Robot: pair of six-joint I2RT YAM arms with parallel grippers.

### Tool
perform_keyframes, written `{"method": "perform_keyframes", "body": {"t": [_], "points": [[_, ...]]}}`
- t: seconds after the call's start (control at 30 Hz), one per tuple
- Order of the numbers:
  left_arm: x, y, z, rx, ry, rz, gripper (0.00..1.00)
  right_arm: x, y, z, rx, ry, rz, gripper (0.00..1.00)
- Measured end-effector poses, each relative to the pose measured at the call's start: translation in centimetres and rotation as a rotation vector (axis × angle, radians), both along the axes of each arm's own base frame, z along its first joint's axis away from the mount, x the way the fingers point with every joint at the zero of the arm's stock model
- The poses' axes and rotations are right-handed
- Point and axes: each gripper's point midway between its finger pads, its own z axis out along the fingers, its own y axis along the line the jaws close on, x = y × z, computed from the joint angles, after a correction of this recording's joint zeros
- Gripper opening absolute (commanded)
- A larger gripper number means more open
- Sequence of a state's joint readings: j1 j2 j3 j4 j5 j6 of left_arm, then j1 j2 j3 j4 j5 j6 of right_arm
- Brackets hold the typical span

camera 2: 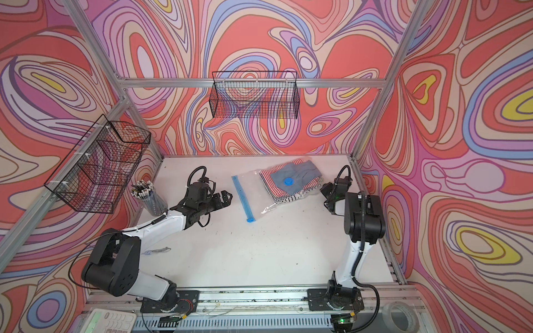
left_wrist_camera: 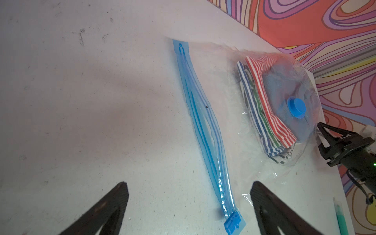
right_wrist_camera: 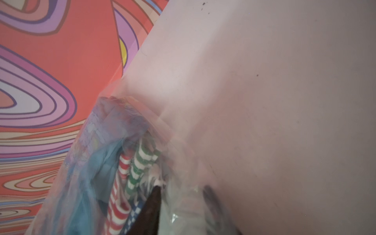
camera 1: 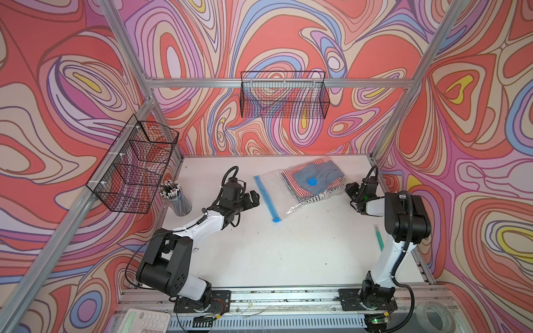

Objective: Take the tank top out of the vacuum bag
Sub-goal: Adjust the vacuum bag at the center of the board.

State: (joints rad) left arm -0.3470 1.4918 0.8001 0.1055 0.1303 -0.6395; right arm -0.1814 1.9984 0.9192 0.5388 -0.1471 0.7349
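Observation:
The clear vacuum bag (camera 1: 288,188) lies flat on the white table at the back right, seen in both top views. Its light-blue zip strip (left_wrist_camera: 203,122) ends in a blue slider (left_wrist_camera: 233,223). Folded clothes fill the bag: a grey-blue piece (camera 1: 323,171) under the round blue valve cap (camera 1: 311,181), with striped pieces (right_wrist_camera: 136,168) beneath. I cannot tell which one is the tank top. My left gripper (left_wrist_camera: 189,191) hovers open just left of the zip strip. My right gripper (right_wrist_camera: 181,195) is at the bag's right edge with plastic film between its blurred fingers.
A cup of pens (camera 1: 177,199) stands at the table's left edge. Wire baskets hang on the left wall (camera 1: 135,164) and the back wall (camera 1: 284,95). A green stick (camera 1: 379,236) lies by the right arm. A tape roll (camera 1: 435,317) and a calculator (camera 1: 144,320) sit in front.

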Motion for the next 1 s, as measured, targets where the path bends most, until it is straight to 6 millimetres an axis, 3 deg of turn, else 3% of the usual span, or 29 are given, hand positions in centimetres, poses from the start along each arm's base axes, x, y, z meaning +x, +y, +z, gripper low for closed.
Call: {"method": "perform_keyframes", "body": {"t": [0.5, 0.73, 0.9, 1.0], "points": [[0.0, 0.0, -1.5, 0.013, 0.036, 0.0, 0.97, 0.8, 0.6, 1.6, -0.036, -0.034, 0.075, 0.0], [0.0, 0.0, -1.5, 0.013, 0.036, -0.001, 0.97, 0.7, 2.1, 5.8, -0.041, -0.104, 0.156, 0.0], [-0.1, 0.0, -1.5, 0.012, 0.037, 0.0, 0.97, 0.3, 4.3, 8.8, -0.079, -0.128, 0.228, 0.0], [-0.2, 0.1, -1.7, 0.014, 0.04, 0.0, 0.97, 0.0, 6.4, 11.7, -0.139, -0.151, 0.276, 0.0]]}}
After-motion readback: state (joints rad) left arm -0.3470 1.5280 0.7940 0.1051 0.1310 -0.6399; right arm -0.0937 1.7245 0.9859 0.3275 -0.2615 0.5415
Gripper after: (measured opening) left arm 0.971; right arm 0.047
